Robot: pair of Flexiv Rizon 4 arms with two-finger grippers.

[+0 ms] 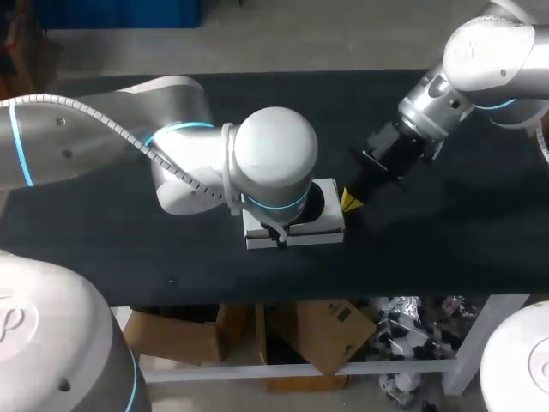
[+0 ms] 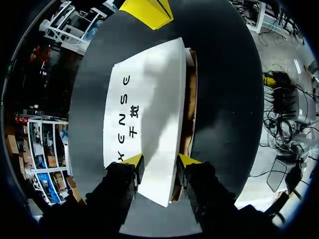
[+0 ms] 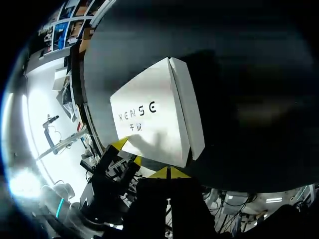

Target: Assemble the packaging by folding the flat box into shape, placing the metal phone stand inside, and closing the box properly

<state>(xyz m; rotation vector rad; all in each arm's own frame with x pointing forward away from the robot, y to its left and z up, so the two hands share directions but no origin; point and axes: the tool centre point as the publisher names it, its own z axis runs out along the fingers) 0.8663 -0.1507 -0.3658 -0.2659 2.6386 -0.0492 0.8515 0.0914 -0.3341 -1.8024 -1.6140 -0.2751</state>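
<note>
The white box point(image 1: 319, 232) lies on the black table, mostly hidden under my left wrist in the head view. In the left wrist view its printed lid point(image 2: 149, 109) is down, with a strip of brown inner card point(image 2: 189, 99) showing along one long side. My left gripper point(image 2: 160, 162) stands open over the box's near end, one fingertip point(image 2: 132, 160) on the lid and the other by the brown edge. My right gripper point(image 1: 350, 200) is shut with nothing in it, its tips point(image 3: 169, 172) just off the box's point(image 3: 149, 119) far short end. No phone stand is visible.
The black table point(image 1: 429, 249) has bare surface to the right of the box and along its front edge. My left arm's elbow point(image 1: 180, 146) lies across the table's left half. Cardboard boxes sit below the table.
</note>
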